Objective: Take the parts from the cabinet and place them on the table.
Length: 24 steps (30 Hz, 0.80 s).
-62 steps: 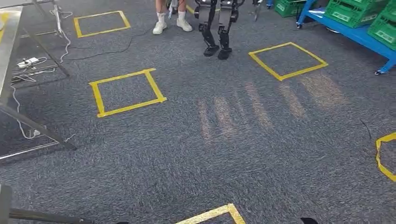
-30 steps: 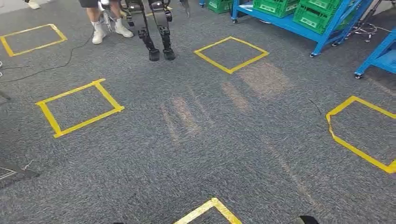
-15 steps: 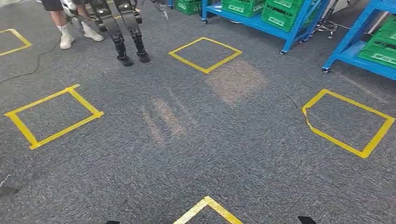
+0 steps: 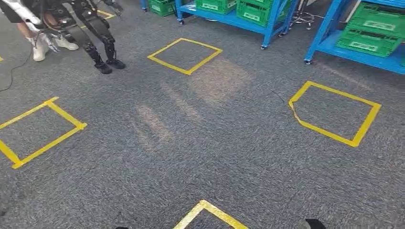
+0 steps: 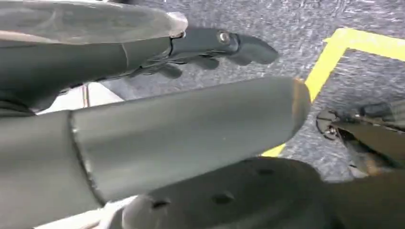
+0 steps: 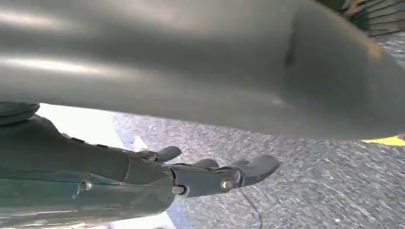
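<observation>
Looking forward and down, the head view takes in grey carpet [image 4: 224, 157] marked with squares of yellow tape: one square [image 4: 185, 56] lies ahead near the blue shelves, another [image 4: 335, 113] lies to the right with a kinked corner, a third [image 4: 40, 131] runs off the left edge, and the tip of a fourth [image 4: 207, 213] sits at the bottom edge. Blue shelving [image 4: 229, 18] stands along the far side, loaded with green crates [image 4: 260, 8], and a second blue rack [image 4: 353, 50] at the far right carries another green crate [image 4: 377, 29]. What the crates hold cannot be made out, so the parts themselves cannot be told from here. At the far left another robot [image 4: 93, 33] stands on dark legs, and just beside it is a person [image 4: 40, 45] in white shoes.

In the left wrist view the left robot hand [image 5: 205, 47] hangs over the carpet with its dark fingers [image 5: 248, 47] stretched out and apart, with nothing in its grasp; a strip of yellow tape [image 5: 329, 52] lies on the floor beyond it. In the right wrist view the right robot hand [image 6: 200, 176] hangs the same way, fingers [image 6: 258, 167] extended and spread, with nothing between them, above the same grey carpet.
</observation>
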### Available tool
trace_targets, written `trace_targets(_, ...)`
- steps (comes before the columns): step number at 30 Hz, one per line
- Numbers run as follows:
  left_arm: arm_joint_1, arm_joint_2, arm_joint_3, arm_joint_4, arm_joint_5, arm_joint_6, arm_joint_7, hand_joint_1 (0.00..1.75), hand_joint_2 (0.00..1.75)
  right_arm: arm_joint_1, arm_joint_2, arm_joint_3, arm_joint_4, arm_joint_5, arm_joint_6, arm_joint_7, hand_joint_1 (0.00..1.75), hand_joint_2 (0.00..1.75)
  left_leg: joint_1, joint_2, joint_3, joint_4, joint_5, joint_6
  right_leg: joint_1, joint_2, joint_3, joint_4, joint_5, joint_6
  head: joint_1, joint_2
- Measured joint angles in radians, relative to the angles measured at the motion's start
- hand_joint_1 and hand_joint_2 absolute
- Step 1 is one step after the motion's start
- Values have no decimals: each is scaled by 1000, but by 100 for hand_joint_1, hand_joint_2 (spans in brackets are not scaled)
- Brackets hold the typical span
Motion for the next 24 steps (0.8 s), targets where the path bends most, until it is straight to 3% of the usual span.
trace_targets(1,2,0,0,0,3,0,8,0,0,1,0,2,0,1,2,-5,0,0,0,-1,-22,41,-3,1,1,9,0,0,0,-1,0,0)
trace_targets(2,4,-1,-1,0,6,0,15,0,0,1,0,4,0,4,5,-9,0,0,0,-1,-20,29,17,4,2,20,1,0,0,0,0,0)
trace_targets(4,6,0,-1,0,8,3,19,0,0,1,0,7,0,10,14,-26,0,0,-1,-11,52,-133,114,16,3,44,5,0,1,0,0,0)
trace_targets(5,5,0,-1,0,11,13,2,0,0,1,1,9,0,19,27,-42,0,0,-1,-33,98,-234,162,23,2,53,6,0,1,0,0,0)
trace_targets(6,5,3,-1,0,12,26,-23,0,0,1,6,14,0,29,41,-61,0,0,-1,-79,122,-297,168,30,1,59,2,0,1,2,0,0)
trace_targets(7,4,4,-1,0,9,38,-50,0,0,0,9,20,0,36,51,-79,0,0,-3,-72,124,-306,169,30,6,68,-2,3,2,7,0,0)
trace_targets(10,-1,16,-3,0,-13,53,-103,0,0,4,23,38,0,46,72,-115,0,0,-8,-49,124,-307,171,37,0,89,-7,-5,8,23,0,0)
trace_targets(11,-4,18,-4,0,-17,48,-90,0,0,5,26,41,0,45,71,-122,0,0,4,-35,128,-322,178,45,4,79,-7,3,2,26,0,0)
trace_targets(12,-5,21,-6,0,-17,41,-72,0,0,7,31,43,0,41,69,-130,0,0,2,-27,132,-327,180,49,7,33,-19,31,-22,29,2,0)
trace_targets(13,-4,24,-9,0,-16,30,-44,0,0,7,37,47,0,36,66,-136,0,0,1,-19,131,-327,180,53,6,7,-50,96,-64,30,2,0)
trace_targets(15,1,32,-13,0,-10,7,17,0,0,6,43,54,0,26,56,-141,0,0,-2,5,130,-326,179,54,1,-8,-133,278,-149,36,3,0)
trace_targets(16,3,34,-14,0,-4,0,39,0,0,6,43,55,0,24,53,-132,0,0,-2,14,129,-326,178,55,0,-10,-157,331,-162,40,3,0)
trace_targets(17,4,34,-13,0,4,-2,49,0,0,8,43,56,0,23,52,-117,0,0,-2,22,130,-325,178,55,-2,-11,-157,334,-150,43,2,0)
trace_targets(18,5,31,-14,0,7,-1,45,0,0,8,42,57,0,22,52,-102,0,0,0,29,130,-324,176,52,-5,-14,-134,289,-119,46,3,0)
trace_targets(19,5,27,-14,0,12,3,35,0,0,9,41,58,0,22,53,-89,0,0,1,36,131,-321,174,49,-8,-20,-92,209,-76,48,3,0)
trace_targets(20,5,24,-13,0,14,11,15,0,0,8,41,58,0,23,56,-78,0,0,4,41,132,-316,171,44,-9,-36,-36,104,-30,50,3,0)
trace_targets(21,4,22,-13,0,16,21,-11,0,0,7,41,61,0,25,59,-66,0,0,1,48,131,-307,165,35,-9,-73,6,17,-16,52,3,0)
trace_targets(22,4,21,-13,0,16,29,-31,0,0,4,41,65,0,26,61,-59,0,0,-3,51,129,-298,159,28,-1,-65,6,12,-19,42,2,0)
trace_targets(24,1,18,-13,0,14,34,-60,0,0,5,41,68,0,26,60,-59,0,0,-4,61,131,-302,162,23,0,-47,2,13,-17,28,2,0)
